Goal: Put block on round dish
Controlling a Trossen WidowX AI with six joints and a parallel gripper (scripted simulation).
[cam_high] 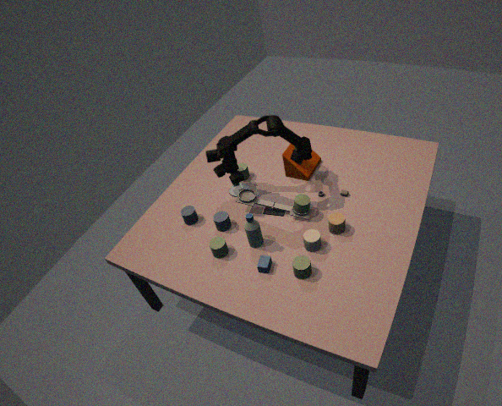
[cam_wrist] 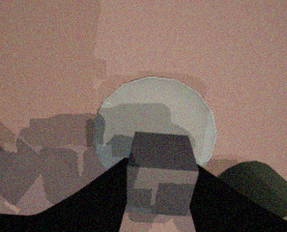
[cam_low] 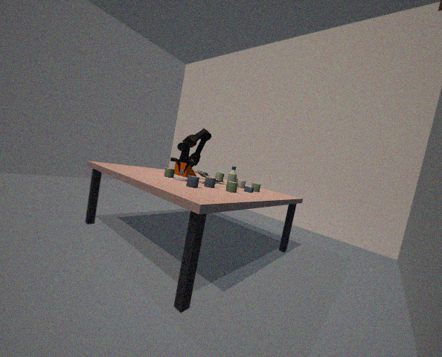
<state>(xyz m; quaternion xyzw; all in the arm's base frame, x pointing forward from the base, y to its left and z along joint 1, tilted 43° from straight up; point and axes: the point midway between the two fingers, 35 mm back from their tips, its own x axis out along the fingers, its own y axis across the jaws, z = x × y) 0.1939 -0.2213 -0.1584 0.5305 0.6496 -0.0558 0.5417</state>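
My gripper (cam_high: 237,180) (cam_low: 181,172) is shut on a grey block (cam_wrist: 162,151), which sits between the fingertips in the wrist view. The gripper is over the round pale dish (cam_high: 232,192) (cam_wrist: 148,92), and the block's lower part hides the dish's near edge in the wrist view. The height of the block over the dish is hard to tell. The balance (cam_high: 265,203) has an empty ring-shaped pan at its end near the dish. A green cup (cam_high: 301,203) (cam_low: 219,176) stands on its other end. Another green cup (cam_high: 242,171) (cam_low: 169,172) (cam_wrist: 259,186) stands on the table beside the dish.
A bottle (cam_high: 254,234) (cam_low: 231,175), two blue cylinders (cam_high: 189,215) (cam_high: 221,221), two green ones (cam_high: 219,247) (cam_high: 302,267), a cream one (cam_high: 312,240), an orange one (cam_high: 336,223) and a blue cube (cam_high: 264,264) stand on the table. The orange arm base (cam_high: 298,167) is behind the balance.
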